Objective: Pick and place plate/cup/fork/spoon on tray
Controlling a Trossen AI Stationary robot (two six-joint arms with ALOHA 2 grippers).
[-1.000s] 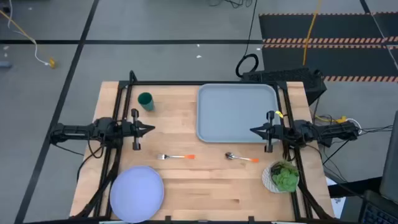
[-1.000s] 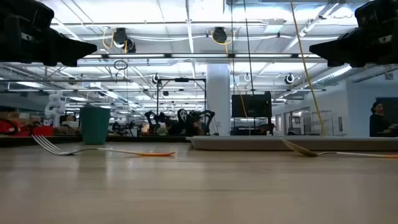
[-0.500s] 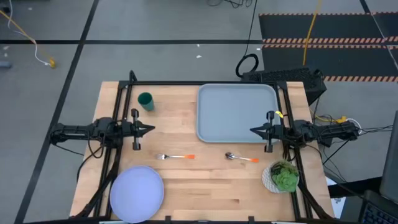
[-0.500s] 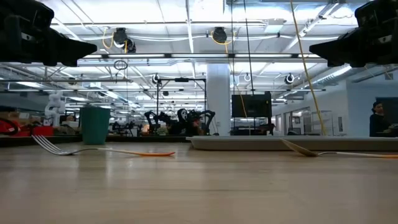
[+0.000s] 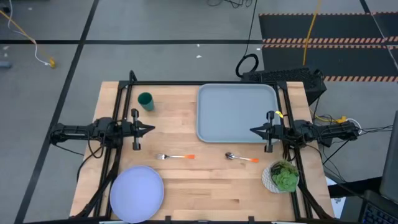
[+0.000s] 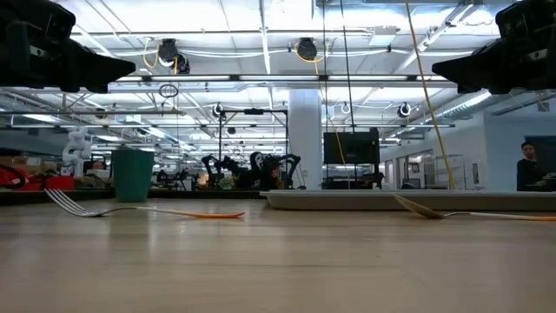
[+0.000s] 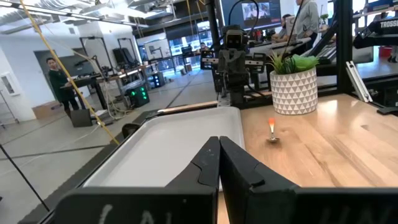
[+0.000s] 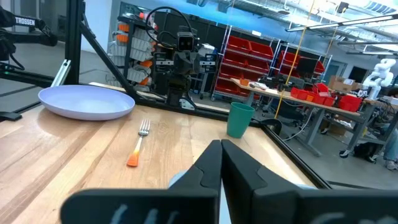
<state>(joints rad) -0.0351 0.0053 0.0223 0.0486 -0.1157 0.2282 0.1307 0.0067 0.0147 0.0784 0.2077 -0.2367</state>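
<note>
Nothing has shifted since the earlier frames: both arms and every object sit where they were. Largest is the light wooden table [image 5: 205, 186], which carries everything. On its far right part lies the large grey-blue rectangular plastic tray [image 5: 236, 112] with rounded corners and a raised rim, bare of any item. At the near left corner rests the large round flat pale lavender-blue plate [image 5: 137, 193], partly over the table's near edge. Near the right edge, on the near side, stands a white patterned pot of green leafy stuff [image 5: 283, 177]. At the far left stands the small dark green round cup [image 5: 145, 100], upright and well apart from the tray. Between plate and tray lies the small fork with silver tines and an orange handle [image 5: 176, 157], flat on the wood, and to its right, just before the tray's near rim, lies the small spoon with a silver bowl and an orange handle [image 5: 241, 158]. The left end effector [image 5: 151, 129] hovers above the table's left side, fingers clenched together on nothing. The right end effector [image 5: 253, 130] hovers over the tray's near right edge, likewise clenched and empty, pointing toward the left one.
</note>
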